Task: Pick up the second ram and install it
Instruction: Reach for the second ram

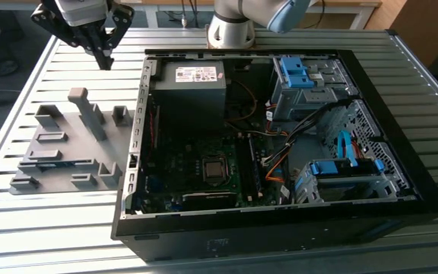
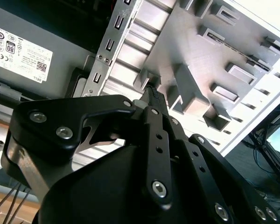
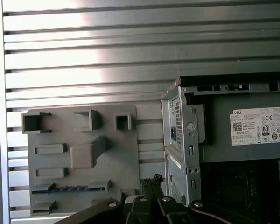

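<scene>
- Gripper [image 1: 105, 61] is held high over the table [image 1: 52, 240], near the fixture [image 1: 74, 142] and the case [image 1: 280, 228] wall. Jaws are closed together and nothing is gripped.
- Ram [image 3: 67, 189] is seated on edge in a fixture slot, seen as a blue strip in the exterior and first wrist views. It is well apart from the gripper and not yet picked.
- Risk: if the jaws are not opened before descent, the tips would be driven onto the ram's top edge or the fixture.
- Risk: the ram is thin and sits tight in its slot, so a skewed or off-centre grasp could leave it tilted or jammed.
- Risk: the tall post [image 1: 89, 111] appears to stand between gripper and ram and could be clipped on a low approach.
- Risk: cables [image 1: 295, 134] lie close to the board's slots, so a tilted ram could be seated badly.
</scene>
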Action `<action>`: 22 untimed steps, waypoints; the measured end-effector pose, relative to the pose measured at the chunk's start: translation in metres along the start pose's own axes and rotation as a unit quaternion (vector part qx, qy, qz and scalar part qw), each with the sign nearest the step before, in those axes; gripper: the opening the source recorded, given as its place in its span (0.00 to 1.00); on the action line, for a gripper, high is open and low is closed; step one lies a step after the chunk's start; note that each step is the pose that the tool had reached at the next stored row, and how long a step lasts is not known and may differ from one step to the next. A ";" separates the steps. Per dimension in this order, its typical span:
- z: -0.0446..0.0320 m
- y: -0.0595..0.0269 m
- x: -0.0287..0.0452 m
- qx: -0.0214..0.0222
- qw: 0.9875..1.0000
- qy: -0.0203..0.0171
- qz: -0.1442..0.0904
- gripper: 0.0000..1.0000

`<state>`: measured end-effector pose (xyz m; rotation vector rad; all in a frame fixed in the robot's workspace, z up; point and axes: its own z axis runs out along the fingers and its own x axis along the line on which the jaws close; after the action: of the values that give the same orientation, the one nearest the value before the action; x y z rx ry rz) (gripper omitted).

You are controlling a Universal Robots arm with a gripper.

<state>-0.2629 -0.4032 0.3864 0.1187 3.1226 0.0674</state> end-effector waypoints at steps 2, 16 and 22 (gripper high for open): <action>0.0002 -0.0003 0.0015 0.000 1.000 0.001 0.000 0.11; 0.0003 -0.0102 0.0178 0.000 1.000 0.001 0.000 0.11; 0.0004 -0.0148 0.0225 0.000 1.000 0.001 0.000 0.11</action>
<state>-0.2865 -0.4162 0.3850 0.1186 3.1246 0.0673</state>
